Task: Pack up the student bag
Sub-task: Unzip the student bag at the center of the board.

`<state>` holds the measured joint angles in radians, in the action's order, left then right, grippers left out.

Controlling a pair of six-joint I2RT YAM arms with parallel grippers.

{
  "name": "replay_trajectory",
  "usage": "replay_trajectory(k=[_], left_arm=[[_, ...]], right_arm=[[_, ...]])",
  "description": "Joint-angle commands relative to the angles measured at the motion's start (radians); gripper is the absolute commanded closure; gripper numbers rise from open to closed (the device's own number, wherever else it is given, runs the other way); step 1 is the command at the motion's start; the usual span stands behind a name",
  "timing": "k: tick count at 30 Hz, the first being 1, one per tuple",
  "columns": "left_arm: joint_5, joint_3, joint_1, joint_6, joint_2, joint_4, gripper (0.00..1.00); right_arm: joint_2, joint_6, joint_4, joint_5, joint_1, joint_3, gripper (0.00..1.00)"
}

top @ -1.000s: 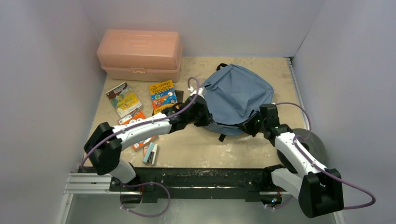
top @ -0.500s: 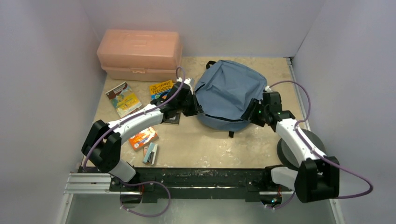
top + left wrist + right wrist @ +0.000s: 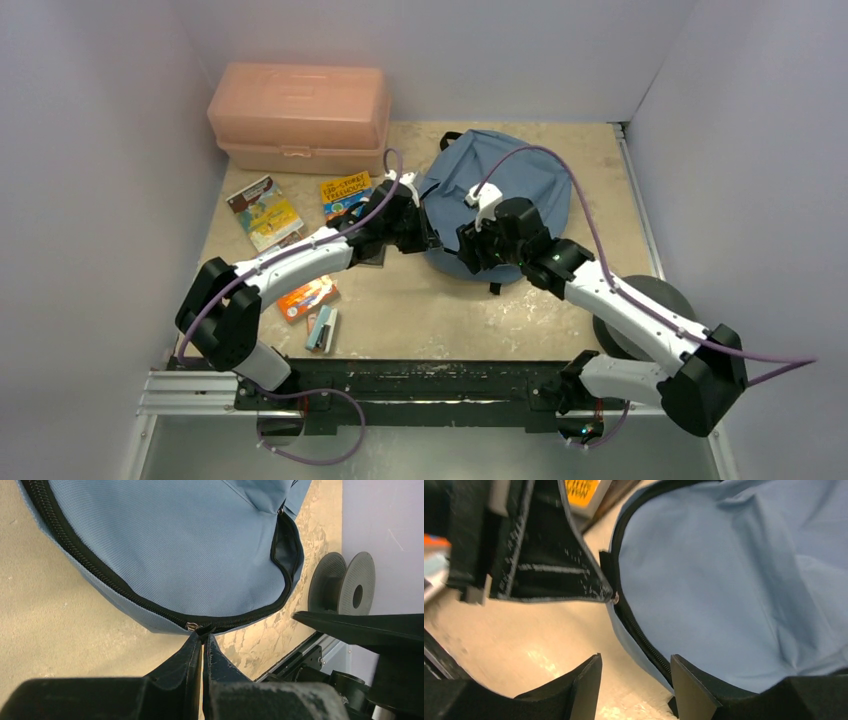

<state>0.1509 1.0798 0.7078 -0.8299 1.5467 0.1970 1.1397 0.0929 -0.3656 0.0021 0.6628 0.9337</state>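
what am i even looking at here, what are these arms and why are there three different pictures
These are two robot arms bolted at the near edge of a table, each ending in a two-finger gripper. The wide picture looks down from above and behind them. The other two come from a camera on each wrist. On the table lie a blue backpack, a salmon plastic box, some colourful books and a dark spool. The left gripper is shut, pinching the backpack's zip pull. The right gripper is open and holds nothing. It hovers near the zip.
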Motion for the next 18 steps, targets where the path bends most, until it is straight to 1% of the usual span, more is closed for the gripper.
replay_trajectory(k=[1,2,5,8,13,18], left_arm=[[0.016,-0.022,0.002,-0.026,-0.058,-0.065,1.0],[0.016,-0.026,0.001,-0.026,-0.063,-0.064,1.0],[0.017,-0.033,0.005,-0.028,-0.074,-0.065,1.0],[0.021,-0.032,0.012,-0.032,-0.081,-0.067,1.0],[0.022,-0.022,0.016,-0.032,-0.083,-0.062,1.0],[0.027,-0.015,0.018,-0.031,-0.085,-0.048,1.0]], right_arm=[[0.014,-0.179,0.224,-0.069,0.015,-0.076,0.45],[0.028,-0.19,0.247,-0.082,0.018,-0.085,0.46],[0.084,-0.176,0.31,0.023,0.023,-0.1,0.5],[0.115,-0.191,0.356,0.068,0.037,-0.118,0.51],[0.185,-0.203,0.353,0.14,0.109,-0.126,0.52],[0.187,-0.169,0.363,0.184,0.12,-0.159,0.52]])
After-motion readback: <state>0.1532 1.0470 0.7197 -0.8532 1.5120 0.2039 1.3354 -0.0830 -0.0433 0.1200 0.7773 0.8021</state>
